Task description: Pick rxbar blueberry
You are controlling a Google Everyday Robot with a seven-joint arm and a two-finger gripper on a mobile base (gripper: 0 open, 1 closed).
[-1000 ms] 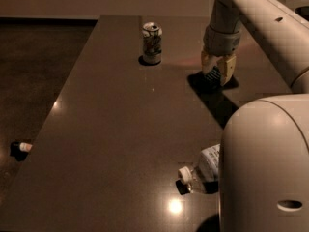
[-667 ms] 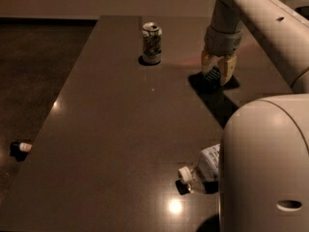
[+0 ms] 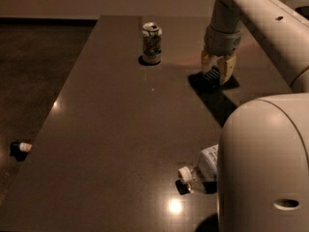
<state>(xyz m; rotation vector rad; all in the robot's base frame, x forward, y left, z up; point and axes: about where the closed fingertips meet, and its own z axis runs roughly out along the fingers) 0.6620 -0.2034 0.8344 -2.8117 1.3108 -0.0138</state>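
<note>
The rxbar blueberry [image 3: 211,74] is a small dark-blue wrapper with white text, at the far right of the brown table [image 3: 120,129]. My gripper [image 3: 217,73] reaches down from the arm at the upper right and stands right over the bar at table level. Its yellowish fingers [image 3: 228,67] sit on either side of the bar and are part open. Most of the bar is hidden by the fingers and their shadow.
A green-and-white soda can [image 3: 151,43] stands upright at the far middle of the table, left of the gripper. A clear plastic bottle [image 3: 199,170] lies on its side near the front, partly behind my white body [image 3: 263,168]. A small object [image 3: 21,148] lies on the floor at left.
The gripper stays at the bar, shifted only slightly. The can and the bottle have not moved.
</note>
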